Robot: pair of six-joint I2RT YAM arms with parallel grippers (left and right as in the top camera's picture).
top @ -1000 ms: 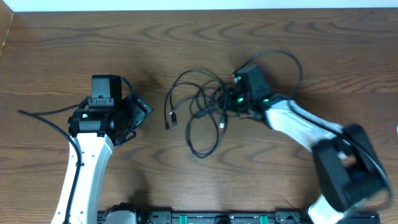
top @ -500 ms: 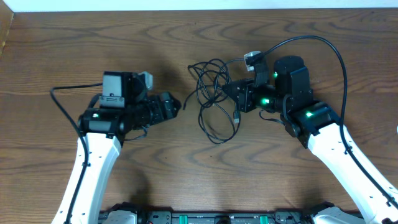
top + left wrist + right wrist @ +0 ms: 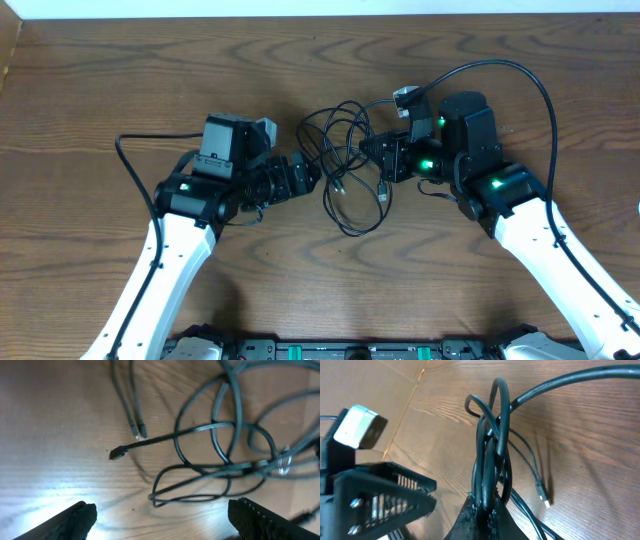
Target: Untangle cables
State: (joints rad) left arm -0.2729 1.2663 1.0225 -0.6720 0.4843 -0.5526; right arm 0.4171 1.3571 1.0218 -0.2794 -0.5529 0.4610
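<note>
My gripper hangs above the table, fingers spread wide, framing looped black cables, one plug jutting left just below two thin ends.

Left gripper has swept right, jaws wide, and is now at the edge of the cables! The right gripper, clamped on the bundle, has lifted it upward, loops bunching tighter, while its arm has swung upright.
</note>
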